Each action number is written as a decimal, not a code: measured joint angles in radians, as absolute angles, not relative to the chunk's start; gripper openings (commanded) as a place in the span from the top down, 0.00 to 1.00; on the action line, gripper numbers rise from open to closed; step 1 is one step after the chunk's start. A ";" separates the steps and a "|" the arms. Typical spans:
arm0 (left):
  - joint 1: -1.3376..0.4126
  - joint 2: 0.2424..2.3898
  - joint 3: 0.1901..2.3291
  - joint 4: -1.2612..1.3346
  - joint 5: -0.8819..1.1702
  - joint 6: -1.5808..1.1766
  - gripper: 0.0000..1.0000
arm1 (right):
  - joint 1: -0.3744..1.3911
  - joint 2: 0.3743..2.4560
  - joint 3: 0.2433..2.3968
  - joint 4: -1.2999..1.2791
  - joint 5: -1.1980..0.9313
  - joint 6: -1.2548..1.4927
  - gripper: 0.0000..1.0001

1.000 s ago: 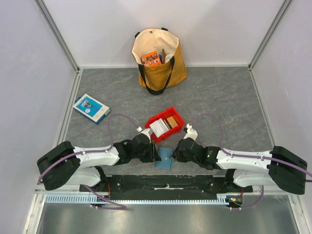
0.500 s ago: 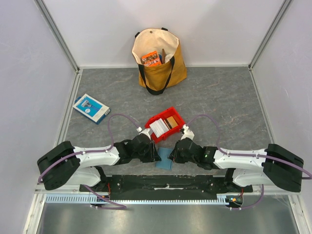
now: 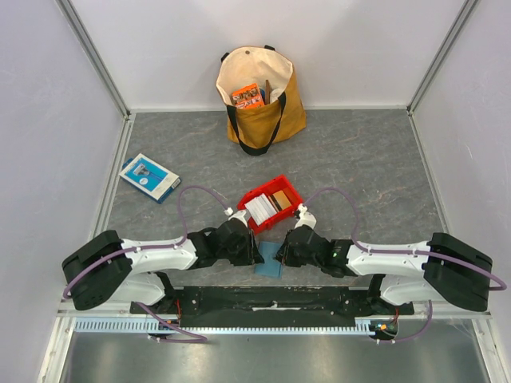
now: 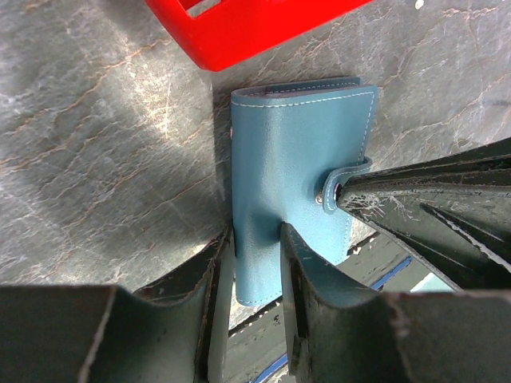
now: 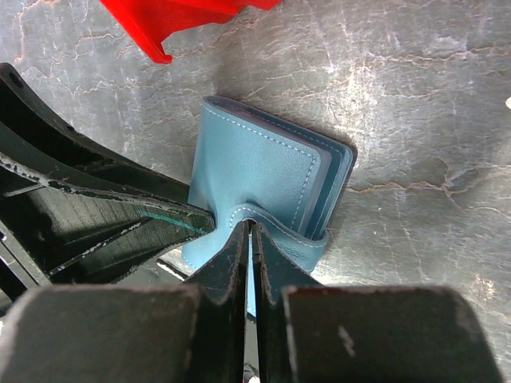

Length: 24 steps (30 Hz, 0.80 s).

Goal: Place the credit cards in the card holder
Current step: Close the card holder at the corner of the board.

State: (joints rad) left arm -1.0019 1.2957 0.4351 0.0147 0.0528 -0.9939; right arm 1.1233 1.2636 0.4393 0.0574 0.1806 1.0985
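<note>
Teal-blue stitched leather card holder (image 4: pixel 295 144), folded, lay just before the red plastic bin (image 3: pixel 297 195) of white and tan plastic credit cards (image 3: pixel 259 209). Left gripper (image 4: pixel 255 259) jaws clamped its edge, apparently steadying it. Right gripper (image 5: pixel 251 239) jaws, nearly together, pinched its snap strap, likely to unfasten.

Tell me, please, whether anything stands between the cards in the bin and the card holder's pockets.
Yes: the card holder is folded shut, its cover over the pockets. The left gripper clamps its edge; the right gripper pinches its strap.
</note>
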 measured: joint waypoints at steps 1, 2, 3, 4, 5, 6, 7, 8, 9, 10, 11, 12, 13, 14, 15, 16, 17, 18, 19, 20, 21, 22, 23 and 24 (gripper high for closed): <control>-1.002 1.297 0.437 0.012 0.053 -0.994 0.65 | 1.123 1.266 0.439 0.060 0.181 1.098 0.92; -1.003 1.299 0.440 0.008 0.052 -0.994 0.65 | 1.123 1.268 0.439 0.063 0.181 1.099 0.92; -1.004 1.301 0.444 0.004 0.052 -0.994 0.65 | 1.122 1.271 0.439 0.068 0.181 1.098 0.92; -1.005 1.303 0.446 0.001 0.052 -0.994 0.65 | 1.122 1.274 0.439 0.073 0.181 1.099 0.92; -1.006 1.305 0.448 0.000 0.052 -0.994 0.65 | 1.122 1.278 0.439 0.078 0.181 1.099 0.92; -1.007 1.307 0.450 -0.001 0.051 -0.994 0.65 | 1.122 1.280 0.439 0.080 0.180 1.098 0.92; -1.007 1.309 0.452 -0.002 0.051 -0.994 0.65 | 1.122 1.281 0.439 0.082 0.180 1.098 0.92; -1.008 1.310 0.453 -0.003 0.050 -0.994 0.65 | 1.122 1.281 0.439 0.082 0.179 1.097 0.93; -1.008 1.311 0.455 -0.006 0.049 -0.994 0.65 | 1.122 1.281 0.439 0.082 0.179 1.096 0.92; -1.008 1.311 0.456 -0.008 0.049 -0.994 0.65 | 1.122 1.281 0.439 0.082 0.178 1.093 0.92; -1.008 1.312 0.459 -0.012 0.049 -0.994 0.65 | 1.122 1.281 0.439 0.082 0.178 1.089 0.93; -1.008 1.313 0.460 -0.013 0.049 -0.994 0.65 | 1.122 1.280 0.440 0.082 0.178 1.087 0.93; -1.008 1.314 0.461 -0.016 0.049 -0.994 0.65 | 1.122 1.279 0.440 0.082 0.177 1.084 0.93; -1.008 1.314 0.463 -0.017 0.049 -0.994 0.65 | 1.122 1.277 0.440 0.081 0.177 1.081 0.92; -1.009 1.315 0.464 -0.017 0.049 -0.994 0.65 | 1.122 1.272 0.440 0.075 0.177 1.079 0.93; -1.010 1.316 0.465 -0.017 0.049 -0.994 0.65 | 1.122 1.267 0.440 0.070 0.177 1.078 0.92; -1.011 1.317 0.466 -0.017 0.047 -0.994 0.65 | 1.122 1.261 0.440 0.062 0.175 1.075 0.92; -1.012 1.317 0.466 -0.017 0.046 -0.994 0.66 | 1.122 1.256 0.440 0.054 0.175 1.072 0.92; -1.013 1.317 0.467 -0.017 0.045 -0.994 0.65 | 1.122 1.251 0.440 0.048 0.174 1.071 0.92; -1.013 1.318 0.467 -0.017 0.045 -0.994 0.65 | 1.122 1.244 0.440 0.039 0.174 1.069 0.92; -1.013 1.318 0.467 -0.017 0.045 -0.994 0.65 | 1.122 1.236 0.440 0.035 0.175 1.068 0.92; -1.013 1.318 0.467 -0.017 0.045 -0.994 0.65 | 1.122 1.230 0.440 0.031 0.177 1.068 0.91; -1.013 1.318 0.467 -0.018 0.045 -0.994 0.65 | 1.122 1.225 0.440 0.028 0.179 1.065 0.91; -1.013 1.318 0.468 -0.019 0.045 -0.994 0.65 | 1.122 1.223 0.440 0.027 0.183 1.064 0.91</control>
